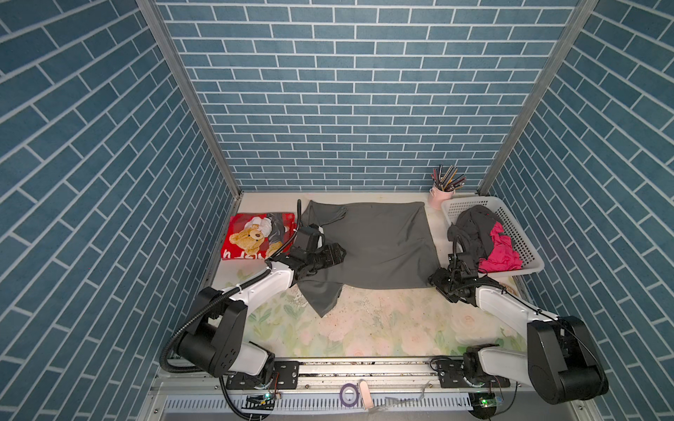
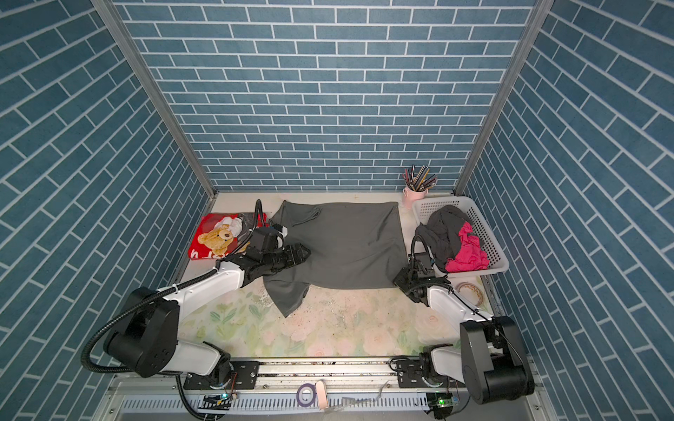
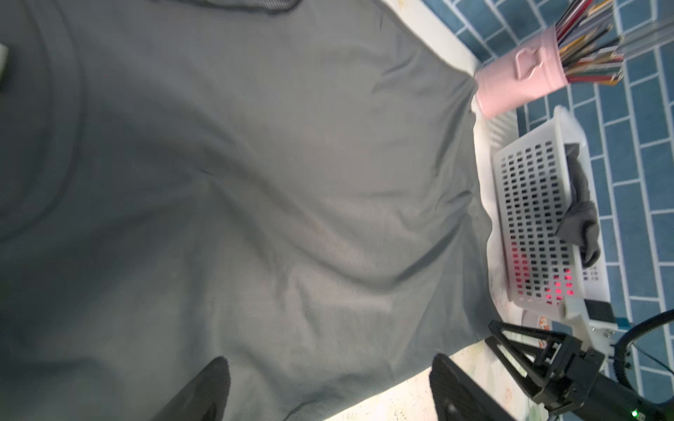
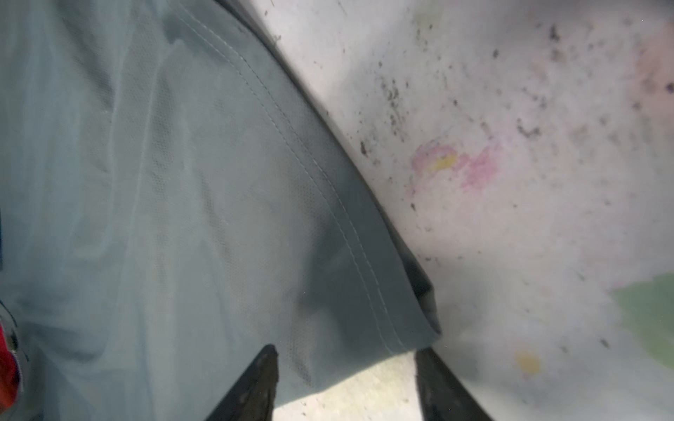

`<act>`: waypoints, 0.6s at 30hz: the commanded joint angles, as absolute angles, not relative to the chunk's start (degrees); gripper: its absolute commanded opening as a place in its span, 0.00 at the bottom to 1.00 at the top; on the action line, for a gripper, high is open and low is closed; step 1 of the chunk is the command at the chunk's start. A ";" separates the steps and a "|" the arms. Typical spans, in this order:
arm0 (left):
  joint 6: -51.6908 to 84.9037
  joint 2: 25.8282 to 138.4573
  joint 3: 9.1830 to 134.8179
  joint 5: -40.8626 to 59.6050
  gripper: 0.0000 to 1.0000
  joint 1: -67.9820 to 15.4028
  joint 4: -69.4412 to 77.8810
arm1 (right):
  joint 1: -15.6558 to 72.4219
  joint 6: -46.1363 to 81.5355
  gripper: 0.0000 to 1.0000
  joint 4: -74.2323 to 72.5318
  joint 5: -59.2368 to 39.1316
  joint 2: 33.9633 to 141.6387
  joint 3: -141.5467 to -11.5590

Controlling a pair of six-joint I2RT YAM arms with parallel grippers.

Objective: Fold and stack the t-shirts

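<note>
- The dark grey t-shirt (image 1: 379,244) lies spread flat on the far middle of the counter (image 1: 383,328). Its collar faces the left edge and its hem faces the right edge, so its long axis runs left to right.
- The coming move turns on the near right hem corner (image 4: 419,328). This corner lies directly in front of the right claw (image 4: 346,351), which is by far the nearer arm to it.
- The right claw is released. Its fingers (image 4: 255,386) stand apart, one over the cloth and one over bare counter, with the stitched hem corner between them. It is not pinching anything yet, as far as the wrist view shows.
- The left claw (image 1: 339,254) hovers over the shirt's left part, above the near sleeve (image 1: 321,299). It is spread wide and holds nothing.
- The red teddy-bear shirt (image 1: 255,237) lies folded at the far left corner.
- A dark shirt (image 1: 474,229) and a magenta shirt (image 1: 499,251) sit crumpled in the white basket (image 1: 470,204) at the far right corner.
- Judgement: the right claw needs to clench on that corner before any fold can go across.
</note>
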State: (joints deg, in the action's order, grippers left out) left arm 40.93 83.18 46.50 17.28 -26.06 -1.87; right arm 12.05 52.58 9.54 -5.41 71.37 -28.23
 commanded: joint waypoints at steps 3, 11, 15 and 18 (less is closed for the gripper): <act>39.66 81.52 47.42 14.57 0.88 -26.54 -4.54 | 12.39 54.76 0.28 6.41 -4.83 72.46 -27.19; 40.54 85.01 50.01 17.06 0.88 -26.73 -2.55 | 15.77 51.99 0.18 7.50 -2.26 78.59 -35.06; 39.96 88.99 52.71 17.10 0.88 -26.90 -2.33 | 15.84 51.40 0.22 6.89 -1.44 83.83 -40.14; 39.32 92.25 55.19 17.09 0.88 -26.97 -2.70 | 15.82 50.53 0.36 7.53 -1.17 87.45 -44.46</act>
State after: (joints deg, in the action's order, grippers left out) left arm 40.23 90.11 52.90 17.08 -26.65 -2.74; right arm 15.75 51.29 7.20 -2.94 85.25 -41.23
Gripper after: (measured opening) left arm 0.879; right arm 0.327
